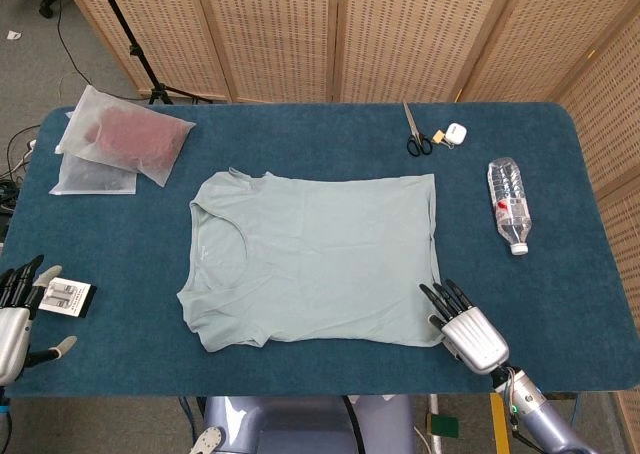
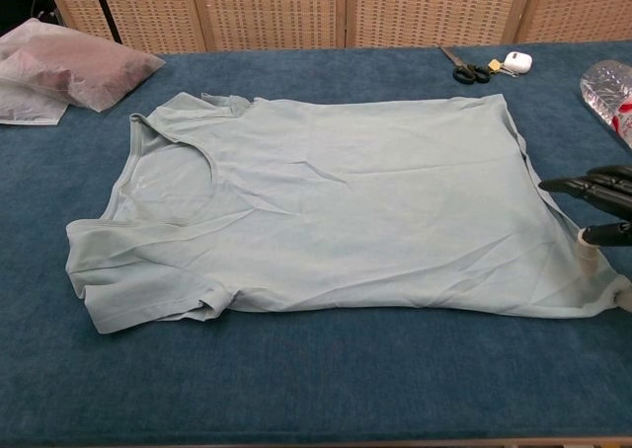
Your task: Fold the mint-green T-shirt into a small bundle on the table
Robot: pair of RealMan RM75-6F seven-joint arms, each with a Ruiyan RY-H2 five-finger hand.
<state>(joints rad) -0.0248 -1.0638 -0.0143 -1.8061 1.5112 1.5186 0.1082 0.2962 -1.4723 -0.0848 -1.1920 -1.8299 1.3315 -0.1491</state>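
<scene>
The mint-green T-shirt lies flat on the blue table, collar to the left and hem to the right, and fills the middle of the chest view. My right hand hovers at the shirt's near right hem corner. Its fingers stretch out over the fabric edge, and the thumb tip rests on the cloth. It holds nothing that I can see. My left hand hangs at the table's near left edge with its fingers apart and empty. It shows only in the head view.
Two translucent bags with dark red cloth lie at the back left. Scissors and a small white case sit at the back right. A plastic bottle lies to the right. A small card lies by my left hand.
</scene>
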